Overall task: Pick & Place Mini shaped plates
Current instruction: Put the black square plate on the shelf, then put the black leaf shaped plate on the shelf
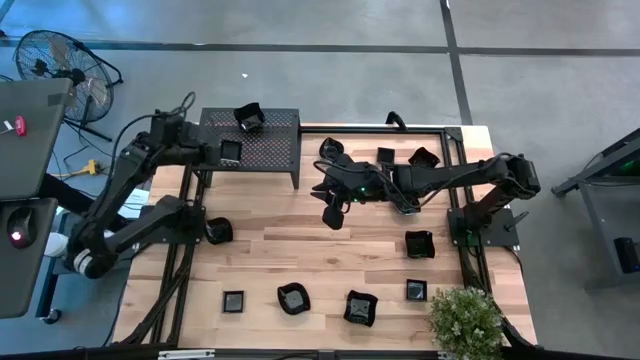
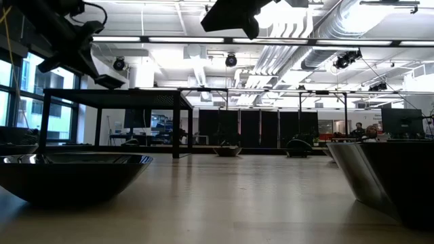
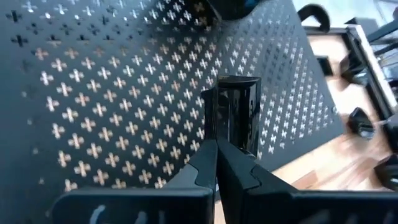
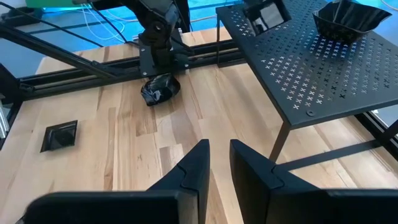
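While the left gripper (image 1: 222, 152) reaches over the black perforated rack (image 1: 270, 146) at the counter's (image 1: 300, 250) eleven o'clock edge, its fingers (image 3: 211, 168) are pinched on the rim of a small square plate (image 1: 231, 151), which stands tilted on the rack top. A wavy-edged plate (image 1: 249, 116) rests on the rack toward its twelve o'clock side. The right gripper (image 1: 333, 215) hangs above bare wood near the counter's centre, its fingers (image 4: 193, 165) slightly parted and holding nothing. Other mini plates lie scattered: one (image 1: 219, 230) at nine o'clock beside the left arm's base, four in a row along six o'clock (image 1: 294, 298), one (image 1: 419, 244) at four o'clock, and a few near one o'clock (image 1: 423, 157). A potted plant (image 1: 467, 318) sits at the five o'clock corner.
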